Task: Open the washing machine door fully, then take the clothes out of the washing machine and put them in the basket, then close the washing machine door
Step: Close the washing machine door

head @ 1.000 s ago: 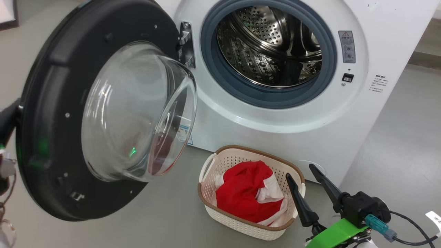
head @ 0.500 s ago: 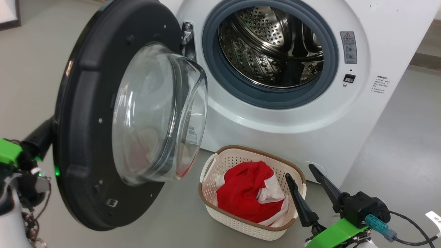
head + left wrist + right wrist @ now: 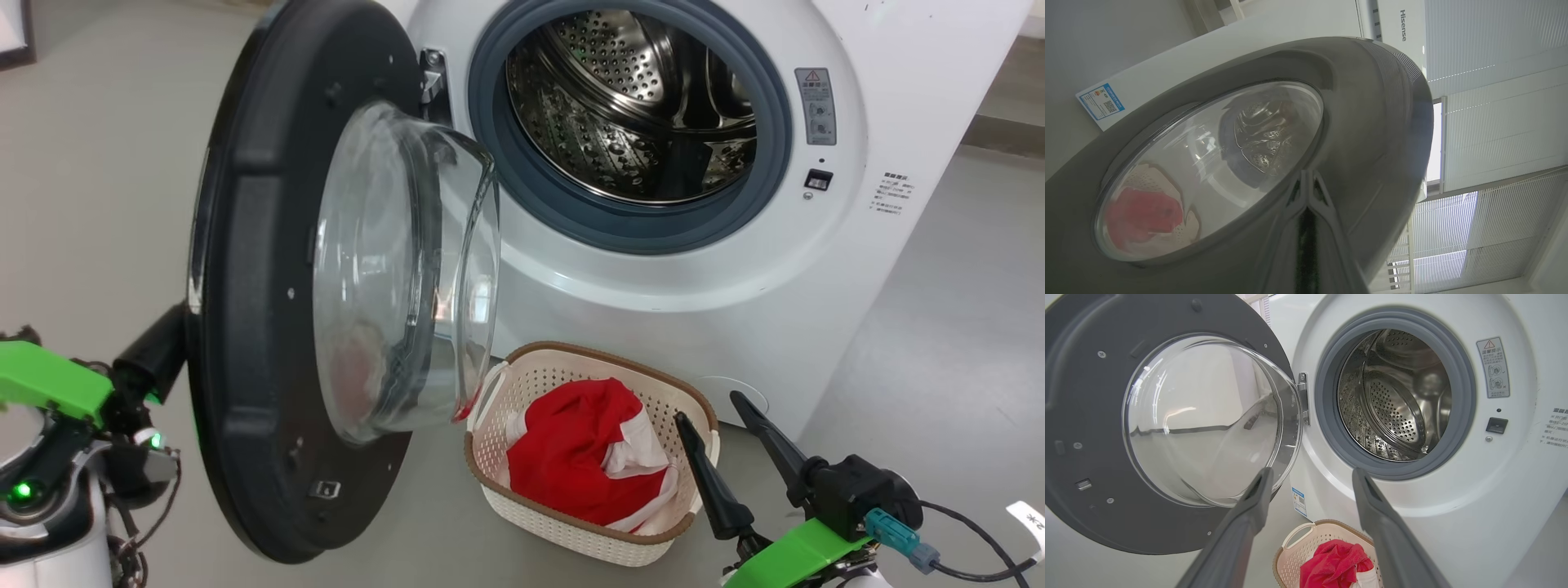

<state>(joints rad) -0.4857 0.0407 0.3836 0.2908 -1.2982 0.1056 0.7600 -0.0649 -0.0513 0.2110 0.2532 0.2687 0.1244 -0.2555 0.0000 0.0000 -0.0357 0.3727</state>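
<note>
**A:** What is seen at the jaws?

**B:** The jaws of the left gripper [image 3: 1306, 212] are pressed shut with nothing held between them. Their tips are laid against the outer face of the washing machine door [image 3: 245, 327], near its free edge. The jaws of the right gripper [image 3: 709, 408] are spread wide and empty, and are held just beside the right end of the basket [image 3: 563, 523].

**A:** What has been altered in the last second?

**B:** The door has been swung inward on its hinge [image 3: 431, 77]. A second ago its inner face and glass bowl [image 3: 392, 278] were turned broadly toward the head camera. Now they are seen far more edge-on, and the left gripper has been carried along behind the door. The right gripper has not been moved.

**A:** Where are the task's things found?

**B:** The clothes [image 3: 571, 457] are piled in the basket, which is set on the floor [image 3: 939, 327] just in front of the washing machine [image 3: 735, 269]. No fabric is seen in the visible part of the drum [image 3: 637, 106].

**A:** What is meant for the task?

**B:** Unloading is judged complete, and the closing push is judged under way. The door is roughly half closed and not yet shut. In the head view the bowl's lower edge is seen close to the basket's left handle [image 3: 490, 384]. Whether clearance is kept there cannot be told.
</note>
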